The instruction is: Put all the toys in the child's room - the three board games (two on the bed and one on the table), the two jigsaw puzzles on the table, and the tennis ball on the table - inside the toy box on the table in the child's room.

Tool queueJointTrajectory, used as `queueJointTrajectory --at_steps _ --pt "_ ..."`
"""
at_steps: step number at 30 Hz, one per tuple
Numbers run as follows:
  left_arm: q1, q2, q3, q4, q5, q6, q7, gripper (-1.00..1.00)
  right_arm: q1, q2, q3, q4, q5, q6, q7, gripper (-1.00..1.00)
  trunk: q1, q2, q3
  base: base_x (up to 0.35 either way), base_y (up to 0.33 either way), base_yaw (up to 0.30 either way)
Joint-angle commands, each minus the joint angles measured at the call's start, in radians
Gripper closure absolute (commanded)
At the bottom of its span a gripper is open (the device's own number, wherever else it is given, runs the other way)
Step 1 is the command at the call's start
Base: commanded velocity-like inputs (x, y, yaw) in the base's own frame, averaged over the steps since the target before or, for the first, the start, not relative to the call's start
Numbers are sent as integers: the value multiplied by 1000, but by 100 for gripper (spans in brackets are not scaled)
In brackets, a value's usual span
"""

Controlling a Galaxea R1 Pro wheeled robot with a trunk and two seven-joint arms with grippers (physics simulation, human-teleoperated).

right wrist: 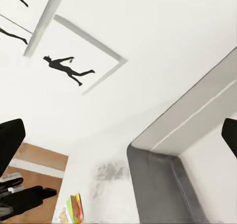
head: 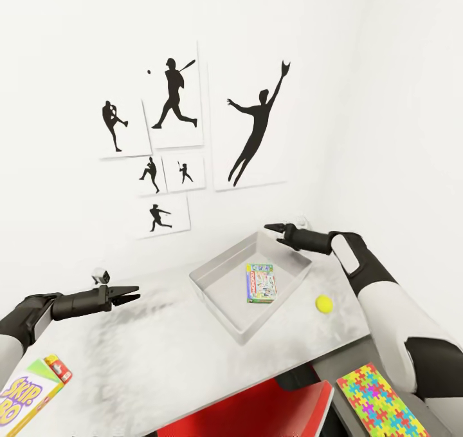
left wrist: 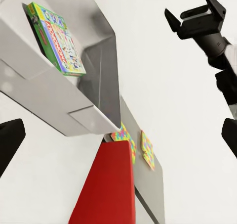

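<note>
Tennis ball [head: 324, 304] beside the toy box [head: 222, 293] could roll off if our right gripper [head: 273, 228], jaws apart like the left gripper [head: 132, 293], nudges it.

White-green board game [left wrist: 55, 38] lies inside the toy box [left wrist: 44, 93]; right gripper [left wrist: 195, 17], jaws apart, hovers beyond; two jigsaw puzzles [left wrist: 134, 146] lie farther off.

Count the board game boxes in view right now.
2. A white-green game box lies inside the grey toy box. The Skip-Bo box sits at the white table's near left edge, below the left gripper. Others may be out of frame.
</note>
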Motion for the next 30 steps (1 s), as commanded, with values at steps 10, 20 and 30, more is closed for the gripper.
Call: queueJointTrajectory --at_steps 10,20,30 --pt "-1 9 0 0 0 10 -4 -100 132 -27 -73 -1 -1 -53 168 -100 1 -2 2 -68 0 -82" --pt "-1 14 0 0 0 4 -4 -100 253 -29 -110 -4 2 -138 365 -100 1 -2 13 -4 0 -214" --pt "-1 21 0 0 0 -15 -4 -100 326 -29 -113 -5 1 -237 461 -100 1 -2 25 -18 5 -222"
